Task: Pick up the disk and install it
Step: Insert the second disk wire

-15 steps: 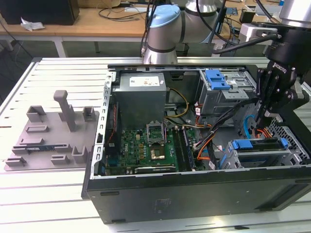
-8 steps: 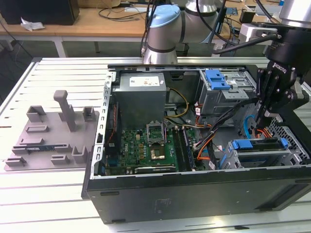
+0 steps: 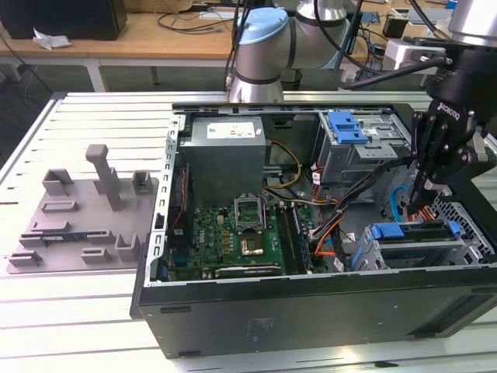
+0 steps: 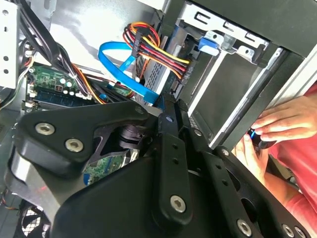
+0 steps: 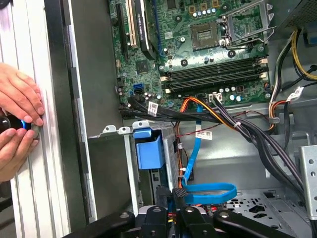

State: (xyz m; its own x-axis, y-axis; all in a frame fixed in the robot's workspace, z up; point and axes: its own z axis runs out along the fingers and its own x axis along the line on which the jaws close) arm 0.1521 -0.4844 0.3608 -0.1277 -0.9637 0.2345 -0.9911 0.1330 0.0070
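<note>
The gripper [image 3: 425,189] hangs inside the open computer case [image 3: 233,326], just above the disk [image 3: 411,231], which sits in the case's lower drive bay. Its fingers [image 5: 178,203] look pressed together, grasping something thin. A person's hands [image 5: 17,124] rest outside the case wall.

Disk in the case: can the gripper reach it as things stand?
Probably yes: the gripper hangs close above the disk, the case's side is open, and only cables run nearby.
</note>
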